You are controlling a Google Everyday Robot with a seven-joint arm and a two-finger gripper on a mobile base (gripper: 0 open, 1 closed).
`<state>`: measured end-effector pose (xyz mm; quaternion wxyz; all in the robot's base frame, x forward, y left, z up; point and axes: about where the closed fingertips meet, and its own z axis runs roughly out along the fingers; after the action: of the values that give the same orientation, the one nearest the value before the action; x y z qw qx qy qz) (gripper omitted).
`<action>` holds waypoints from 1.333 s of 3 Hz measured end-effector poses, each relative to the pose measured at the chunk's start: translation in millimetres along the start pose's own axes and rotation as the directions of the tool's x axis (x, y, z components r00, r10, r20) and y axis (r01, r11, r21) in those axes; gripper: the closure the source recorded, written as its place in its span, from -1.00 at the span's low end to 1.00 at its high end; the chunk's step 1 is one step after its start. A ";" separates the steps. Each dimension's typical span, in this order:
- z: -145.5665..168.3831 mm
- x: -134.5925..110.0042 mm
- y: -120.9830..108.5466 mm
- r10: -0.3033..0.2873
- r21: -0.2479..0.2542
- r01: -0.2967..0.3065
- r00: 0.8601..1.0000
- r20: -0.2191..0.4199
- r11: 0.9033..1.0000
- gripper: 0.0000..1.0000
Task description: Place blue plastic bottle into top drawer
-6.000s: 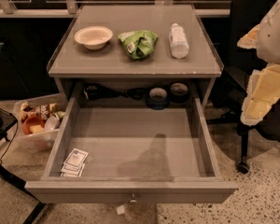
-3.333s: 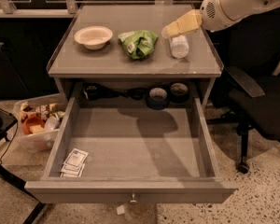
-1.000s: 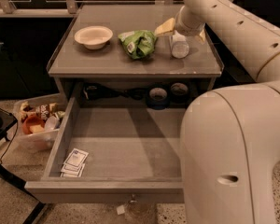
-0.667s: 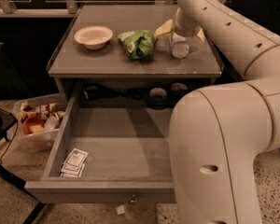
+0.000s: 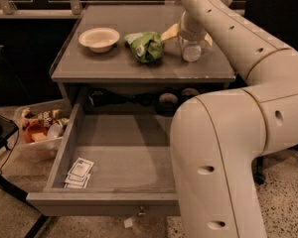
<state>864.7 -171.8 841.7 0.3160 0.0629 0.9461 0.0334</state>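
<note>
end effector (image 5: 188,37): you see cream and pale yellow, up on the worktop (image 5: 114,66) by the blue plastic bottle (image 5: 191,52).
blue plastic bottle: clear, with a white cap.
worktop: plain grey.
top drawer (image 5: 134,155): plain grey too.
snack bag (image 5: 145,46): bright green with a white patch.
bowl (image 5: 99,37): cream.
arm (image 5: 223,148): cream with small dark dots.
packets (image 5: 79,172): white with dark print.
floor (image 5: 283,197): pale with dark speckles.

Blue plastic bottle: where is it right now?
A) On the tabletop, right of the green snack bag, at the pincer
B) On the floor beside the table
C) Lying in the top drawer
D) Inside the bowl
A: the blue plastic bottle rests on the grey tabletop, right of the green snack bag, with the pincer at it; the visible part of the open top drawer shows small packets, tape rolls and black items.
</note>
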 end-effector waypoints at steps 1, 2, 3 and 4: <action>10.4 4.1 1.2 -0.003 0.005 0.003 1.000 -0.028 1.000 -0.62; 11.1 3.0 -0.4 0.002 0.011 -0.002 0.999 -0.035 1.000 -0.16; 7.1 -1.0 -7.6 0.019 0.034 -0.018 1.000 -0.022 0.999 0.31; 2.5 -4.6 -8.9 0.020 0.039 -0.020 1.000 -0.013 0.999 0.77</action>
<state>868.9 -181.2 841.5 0.3079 0.0783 0.9480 0.0188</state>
